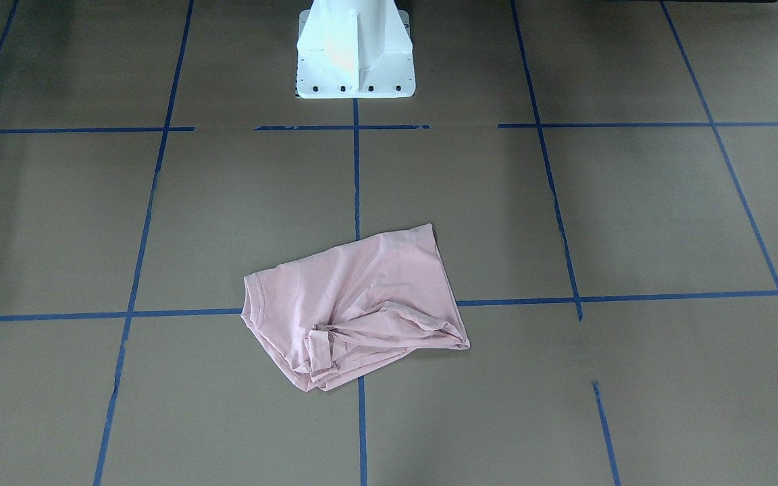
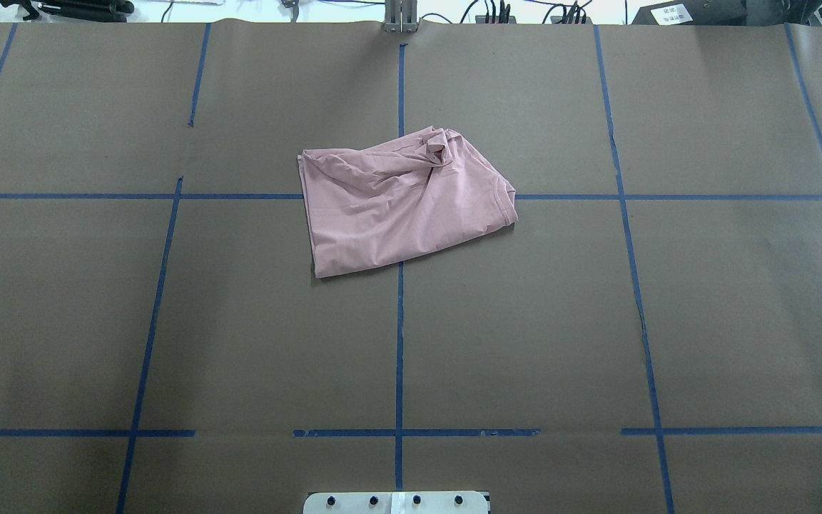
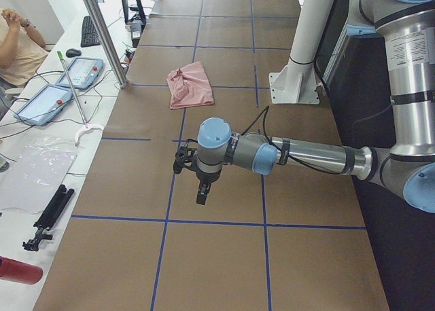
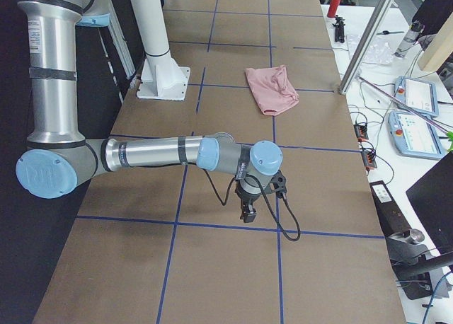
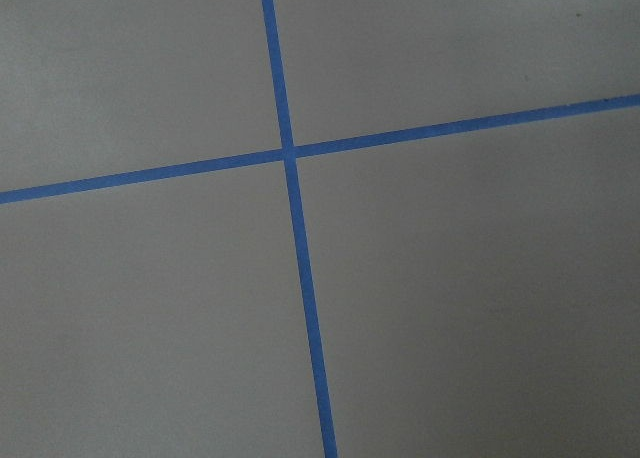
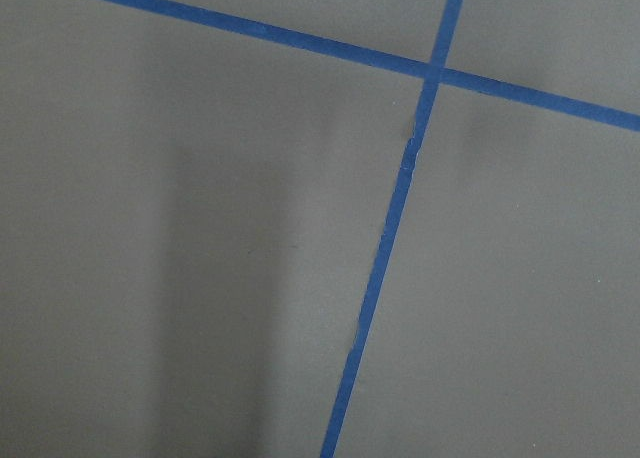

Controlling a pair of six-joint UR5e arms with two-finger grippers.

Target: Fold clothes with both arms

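Note:
The clothes are one pale pink T-shirt (image 1: 355,304) lying crumpled and partly folded near the middle of the brown table (image 2: 404,200), its ribbed collar at one edge; no print shows. It also appears far off in both side views (image 3: 190,85) (image 4: 272,89). My left arm (image 3: 299,155) reaches over the table's left end, its gripper (image 3: 202,195) pointing down far from the shirt. At the opposite end my right arm (image 4: 156,154) holds its gripper (image 4: 247,214) low over the paper. I cannot tell whether either is open or shut. Both wrist views show only paper and blue tape.
The white pedestal (image 1: 355,54) stands at the robot's edge of the table. Blue tape lines (image 2: 399,321) grid the brown paper. A metal post (image 3: 102,32), control tablets (image 3: 41,104), tools and a seated person line a side bench beyond the table's far edge.

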